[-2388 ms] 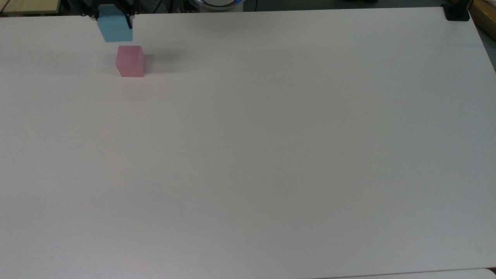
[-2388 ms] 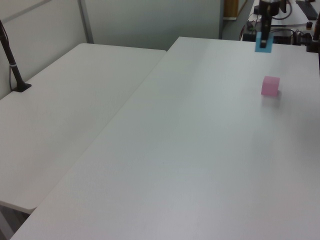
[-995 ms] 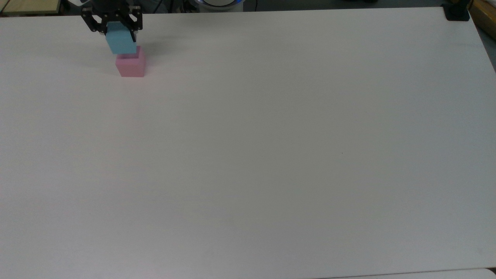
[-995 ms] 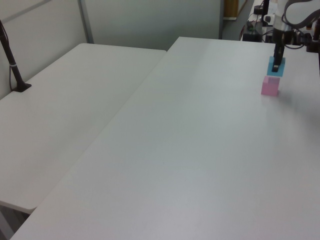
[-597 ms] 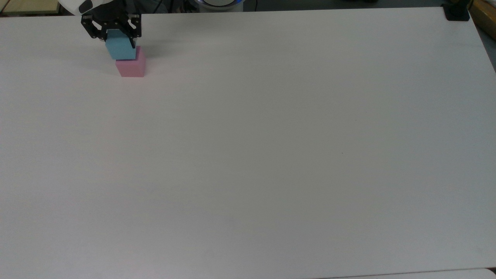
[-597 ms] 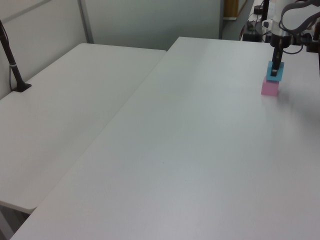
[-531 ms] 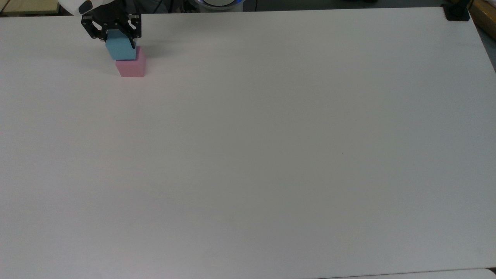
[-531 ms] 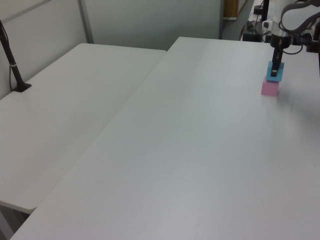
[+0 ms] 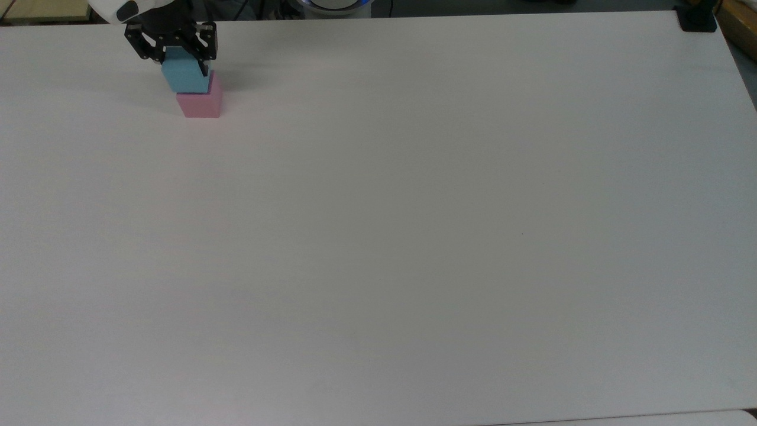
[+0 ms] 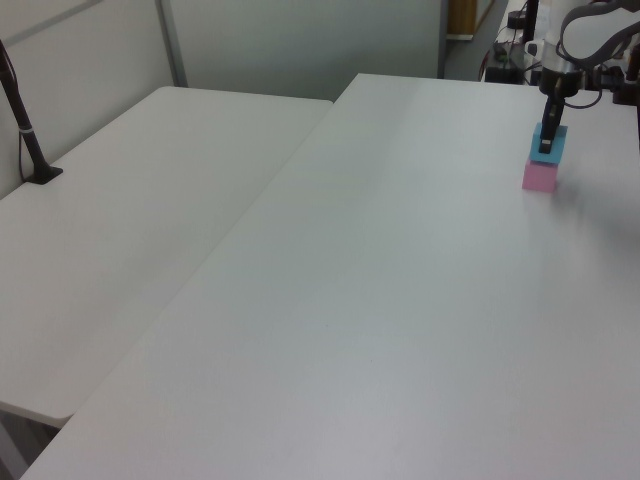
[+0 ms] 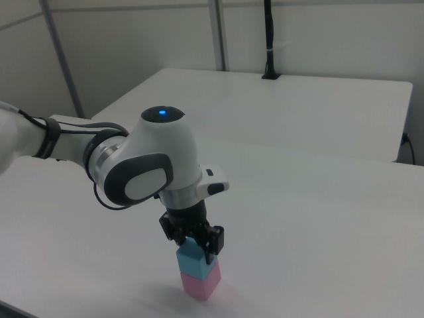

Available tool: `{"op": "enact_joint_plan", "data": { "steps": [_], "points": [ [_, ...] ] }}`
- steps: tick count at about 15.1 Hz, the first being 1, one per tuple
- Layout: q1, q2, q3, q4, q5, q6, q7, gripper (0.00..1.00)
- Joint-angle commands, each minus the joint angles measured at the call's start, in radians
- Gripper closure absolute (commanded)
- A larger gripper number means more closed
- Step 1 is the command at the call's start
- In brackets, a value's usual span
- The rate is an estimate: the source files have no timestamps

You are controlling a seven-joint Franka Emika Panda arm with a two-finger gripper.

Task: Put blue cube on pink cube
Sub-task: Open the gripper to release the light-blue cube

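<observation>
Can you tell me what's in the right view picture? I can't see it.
A white robot arm's black gripper holds a blue cube that sits on top of a pink cube, making a little tower on a white table. Another white table stands behind.

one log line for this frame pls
phase: placing | blue cube: resting on pink cube, offset slightly | gripper: shut on blue cube, not yet released | table: otherwise bare

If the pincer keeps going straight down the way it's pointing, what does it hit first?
The pincer is shut on the blue cube, which already seems to rest on the pink cube. Going down would likely press that stack against the table.
</observation>
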Motion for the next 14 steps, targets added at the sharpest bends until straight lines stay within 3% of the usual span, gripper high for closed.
{"op": "enact_joint_plan", "data": {
  "steps": [1,2,3,4,8,14],
  "points": [
    [0.005,0.018,-0.002,0.009,0.014,0.019,0.017,0.50],
    [0.005,0.026,-0.002,0.015,0.014,0.019,0.015,0.39],
    [0.005,0.027,-0.002,0.021,0.014,0.021,0.015,0.11],
    [0.004,0.027,-0.002,0.023,0.014,0.019,0.015,0.00],
    [0.001,0.020,-0.002,0.026,0.014,0.013,0.015,0.00],
    [0.007,0.006,-0.002,0.197,0.014,-0.211,0.015,0.00]
  ]
}}
